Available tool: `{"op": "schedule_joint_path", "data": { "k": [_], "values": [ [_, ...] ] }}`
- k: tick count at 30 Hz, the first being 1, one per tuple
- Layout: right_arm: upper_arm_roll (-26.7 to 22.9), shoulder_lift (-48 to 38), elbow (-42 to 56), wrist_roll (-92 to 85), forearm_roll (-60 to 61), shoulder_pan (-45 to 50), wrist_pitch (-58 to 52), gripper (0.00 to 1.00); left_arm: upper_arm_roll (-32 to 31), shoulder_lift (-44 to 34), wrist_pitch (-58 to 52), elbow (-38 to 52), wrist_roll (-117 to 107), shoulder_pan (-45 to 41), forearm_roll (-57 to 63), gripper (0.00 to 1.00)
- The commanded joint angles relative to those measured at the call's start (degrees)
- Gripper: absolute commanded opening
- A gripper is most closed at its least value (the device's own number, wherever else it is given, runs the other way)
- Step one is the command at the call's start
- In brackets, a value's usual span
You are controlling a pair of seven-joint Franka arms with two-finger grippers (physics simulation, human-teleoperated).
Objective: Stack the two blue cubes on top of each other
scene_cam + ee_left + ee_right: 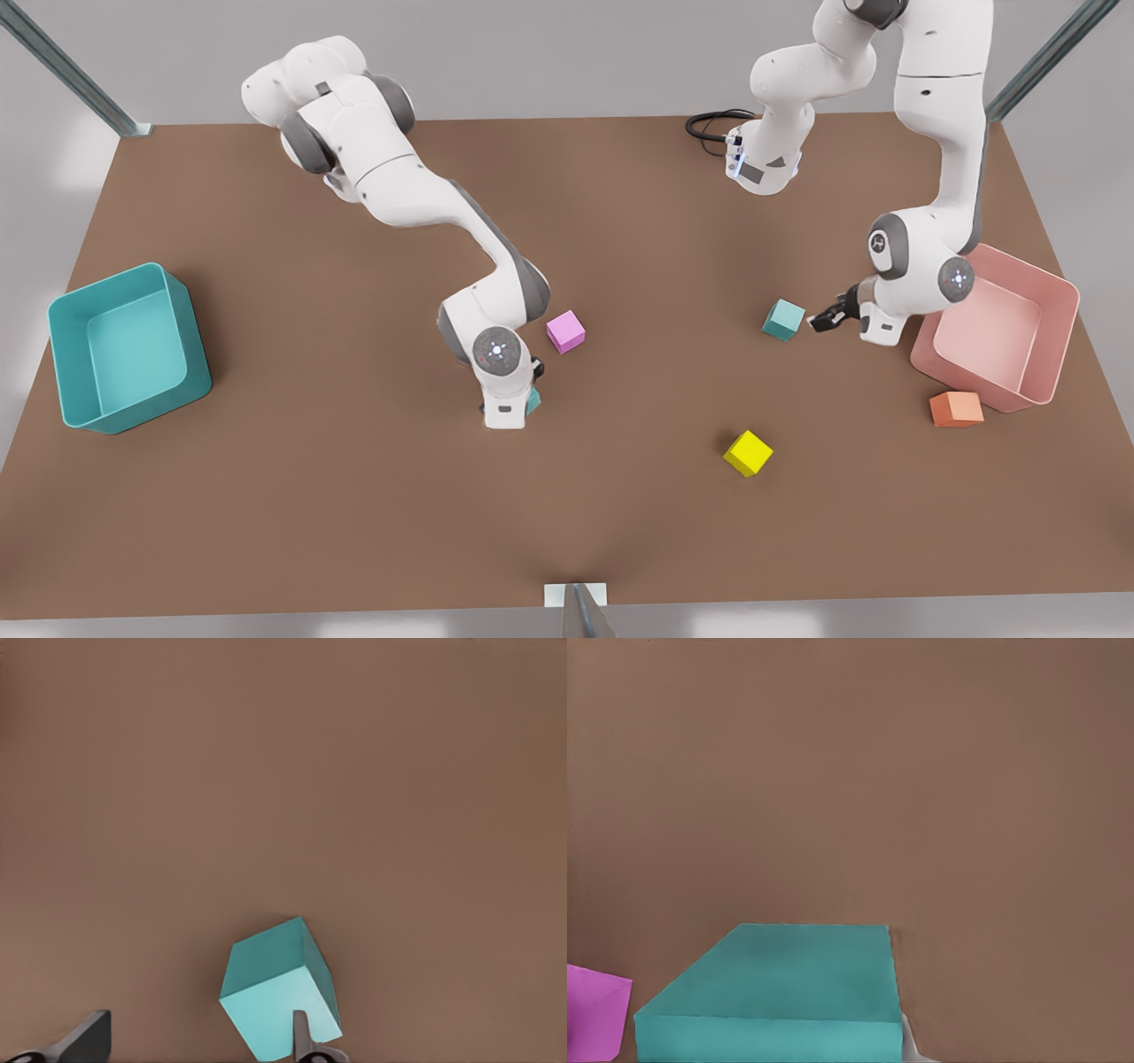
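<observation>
At the front view's right, my left gripper (pixel 819 321) gapes, off-centre to a teal cube (pixel 784 319); closing might nudge it aside. My right gripper (pixel 518 409), mid-table, covers the other teal cube (pixel 533 403); I cannot tell its grip.

No readable text or labels anywhere.

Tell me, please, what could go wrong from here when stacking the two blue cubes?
1. The left hand is open, but the blue cube sits off-centre against one finger, so closing may push or twist it.
2. The pink cube lies close to the other blue cube under the right hand and might get bumped.
</observation>
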Motion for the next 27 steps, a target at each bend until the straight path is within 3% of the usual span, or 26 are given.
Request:
{"op": "schedule_joint_path", "data": {
  "k": [1,13,14,15,16,27],
  "values": [
    [-0.02,1.59,1.56,52.83,-0.42,2.17,3.32,0.57,0.01,-0.07,6.87,-1.09,-27.52,0.23,-0.91,1.00],
    [-0.11,8.71,4.11,55.38,-0.77,4.99,13.78,0.61,-0.17,-0.25,9.24,-4.78,-29.54,-2.76,-6.44,1.00],
    [-0.11,8.71,4.11,55.38,-0.77,4.99,14.22,0.69,-0.17,-0.25,9.24,-5.40,-29.54,-2.76,-6.44,1.00],
    [-0.11,8.97,4.02,55.29,-1.04,4.99,15.70,0.95,-0.26,-0.25,9.24,-5.75,-29.63,-3.80,-6.53,1.00],
    [-0.11,9.24,3.93,55.29,-1.04,4.99,16.50,1.00,-0.26,-0.33,9.24,-5.84,-29.72,-4.16,-6.53,1.00],
    [-0.11,5.37,4.02,54.15,-0.25,1.91,14.92,1.00,-1.31,1.25,11.61,-6.02,-29.54,-5.30,-7.41,1.00]
  ]
}}
